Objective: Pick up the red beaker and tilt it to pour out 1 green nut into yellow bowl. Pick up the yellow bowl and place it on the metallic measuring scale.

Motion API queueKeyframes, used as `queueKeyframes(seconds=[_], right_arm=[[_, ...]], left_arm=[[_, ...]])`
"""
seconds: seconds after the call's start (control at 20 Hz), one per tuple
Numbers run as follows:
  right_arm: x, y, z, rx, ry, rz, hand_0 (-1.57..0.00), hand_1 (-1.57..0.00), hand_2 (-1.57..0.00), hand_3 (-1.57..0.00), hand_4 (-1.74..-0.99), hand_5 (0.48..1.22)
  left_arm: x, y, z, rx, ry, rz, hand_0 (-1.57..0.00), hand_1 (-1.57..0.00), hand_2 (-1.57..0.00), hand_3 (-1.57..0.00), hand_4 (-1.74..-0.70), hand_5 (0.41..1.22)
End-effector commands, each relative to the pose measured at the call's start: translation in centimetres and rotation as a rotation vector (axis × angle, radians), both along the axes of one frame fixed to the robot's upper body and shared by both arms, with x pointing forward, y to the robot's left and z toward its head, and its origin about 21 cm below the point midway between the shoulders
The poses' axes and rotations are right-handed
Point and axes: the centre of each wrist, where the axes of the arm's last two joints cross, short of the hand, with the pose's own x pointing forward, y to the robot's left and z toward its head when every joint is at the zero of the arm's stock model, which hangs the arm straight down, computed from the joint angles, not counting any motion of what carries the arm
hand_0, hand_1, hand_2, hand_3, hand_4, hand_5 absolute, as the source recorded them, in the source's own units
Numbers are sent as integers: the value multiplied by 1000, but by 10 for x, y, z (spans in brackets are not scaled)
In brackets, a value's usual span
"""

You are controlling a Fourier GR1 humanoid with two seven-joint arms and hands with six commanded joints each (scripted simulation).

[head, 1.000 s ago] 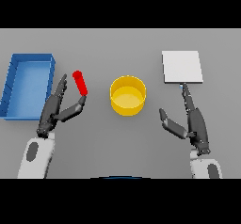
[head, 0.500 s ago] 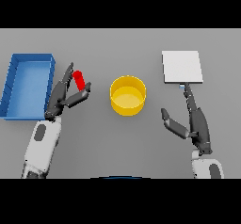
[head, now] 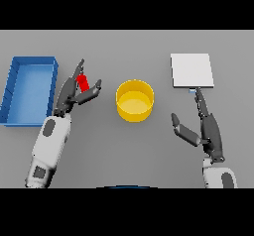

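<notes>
While the left hand (head: pixel 74 92) sits just right of the blue bin, its fingers and thumb are spread on either side of the red beaker (head: pixel 83 83), which looks small and tilted, top leaning toward the upper left. Honestly can't tell if the fingers actually touch it or are only around it; they look fairly straight, not curled tight. So that's one red beaker, and it's between the bin and the bowl, closer to the bin.

One yellow bowl (head: pixel 135 100) sits on the grey table (head: pixel 129 51) near the middle, upright, well apart from both hands. Can't make out any green nut, too small if it's inside the beaker.

One metallic measuring scale (head: pixel 192 70), a flat pale square plate, is over on the right side toward the back. The right hand (head: pixel 206 128) is just in front of it, fingers straight and spread wide, holding nothing, one fingertip reaching up near the scale's front edge.

One blue bin (head: pixel 29 90) at the far left, open top, rectangular.
</notes>
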Motion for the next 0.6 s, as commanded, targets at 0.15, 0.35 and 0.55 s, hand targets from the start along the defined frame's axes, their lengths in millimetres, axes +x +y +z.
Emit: queueKeyframes(seconds=[0.15, 0.35, 0.55], right_arm=[[-2, 2, 3, -5, -4, -5, 1, 1, 1, 1, -1261, 641], [-3, 6, 1, -9, 3, -8, 1, 1, 1, 1, -1257, 645], [-1, -1, 2, -14, -1, -17, 1, 1, 1, 1, -1252, 644]], left_arm=[[4, 0, -5, -36, -15, 10, 1, 1, 0, 1, -1348, 704], [11, -8, -7, -89, 2, 57, -441, -481, -523, -547, -1448, 871], [13, -13, -7, -28, -26, 24, -1106, -1125, -1142, -974, -1603, 1078]])
